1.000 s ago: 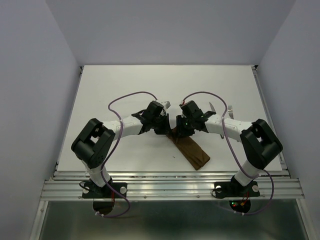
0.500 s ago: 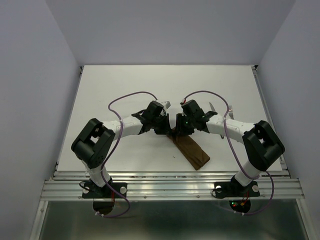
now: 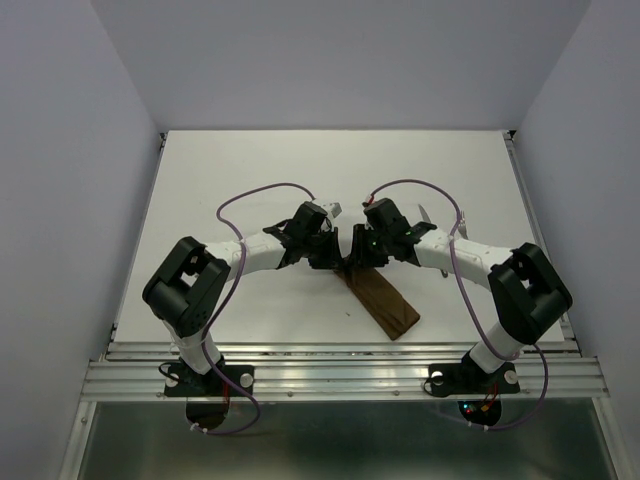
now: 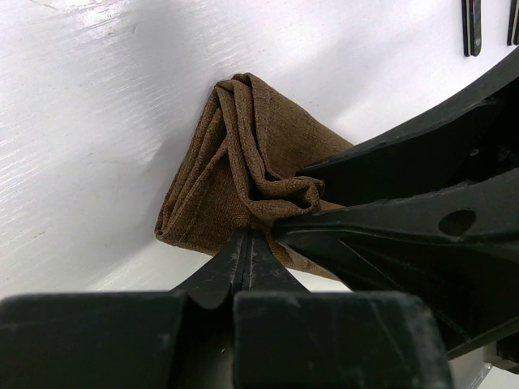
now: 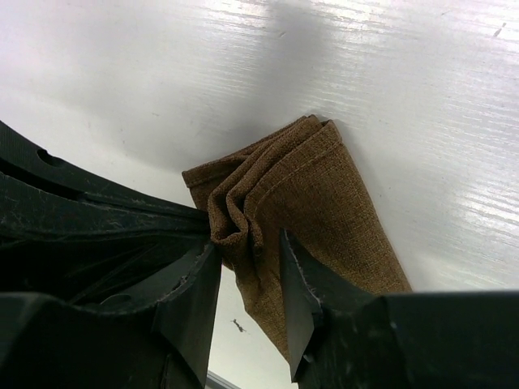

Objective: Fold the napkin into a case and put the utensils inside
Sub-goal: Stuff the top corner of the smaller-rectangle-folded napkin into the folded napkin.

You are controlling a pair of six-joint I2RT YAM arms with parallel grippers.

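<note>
Brown cloth is the centre of this scene: the napkin (image 3: pixel 385 303) lies folded into a narrow strip on a white table (image 3: pixel 250 170). It sits a little right of centre and towards the near edge. The strip runs on a slant, its far end pointing left and its near end pointing right.

2 black and white robot arms reach inward from the near corners and meet at the strip's far end. The left gripper (image 3: pixel 335 262) comes in from the left. In its wrist view the napkin (image 4: pixel 243 162) shows several stacked layers, crumpled into a small knot at that end. The left gripper (image 4: pixel 247 247) has its 2 fingers pressed tight together, with the tips right against the knot. Whether any cloth is caught between them cannot be told.

The right gripper (image 3: pixel 356 264) comes in from the right, just beside the left one. In its wrist view the napkin (image 5: pixel 324 194) stretches away to the right, flat and stitched along its edge. The right gripper (image 5: pixel 247 275) has its fingers spread part way, standing on either side of the bunched end with cloth between them.

Well beyond the napkin, on the right half of the table, a silver knife (image 3: pixel 424 213) and fork (image 3: pixel 461 216) lie side by side, partly hidden behind the right arm.
</note>
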